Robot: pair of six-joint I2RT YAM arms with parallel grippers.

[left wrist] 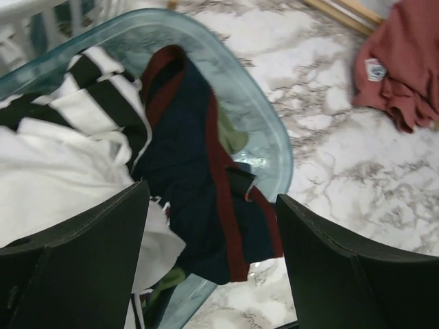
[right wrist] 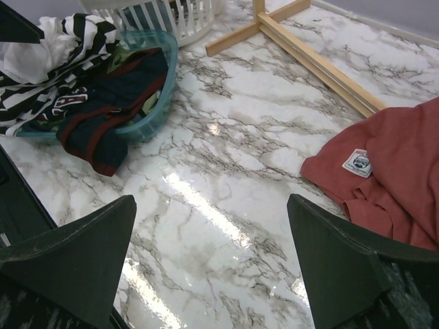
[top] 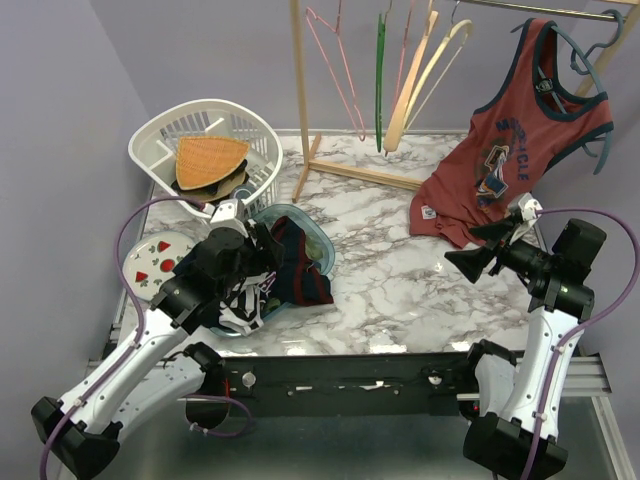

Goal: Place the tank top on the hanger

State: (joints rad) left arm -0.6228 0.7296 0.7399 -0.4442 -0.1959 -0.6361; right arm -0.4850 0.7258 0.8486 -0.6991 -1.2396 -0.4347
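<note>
A plain white cloth lies bunched in the teal basin (left wrist: pixel 274 130) beside a black-and-white striped garment (left wrist: pixel 96 103) and a navy garment with maroon trim (left wrist: pixel 199 171). My left gripper (left wrist: pixel 212 195) hovers open over the basin's near end, its jaws straddling the navy garment and clamping nothing; the top view shows it (top: pixel 262 262) above the basin (top: pixel 325 250). The pale wooden hanger (top: pixel 405 100) hangs on the rack at the back. My right gripper (right wrist: pixel 211 202) is open over bare marble, at the right in the top view (top: pixel 478 250).
A red tank top (top: pixel 510 150) on a blue-grey hanger drapes onto the table at the back right. The wooden rack (top: pixel 300 80) holds pink hangers (top: pixel 340 70) and a green hanger (top: pixel 380 80). A white laundry basket (top: pixel 165 140) and a strawberry plate (top: pixel 155 260) sit left.
</note>
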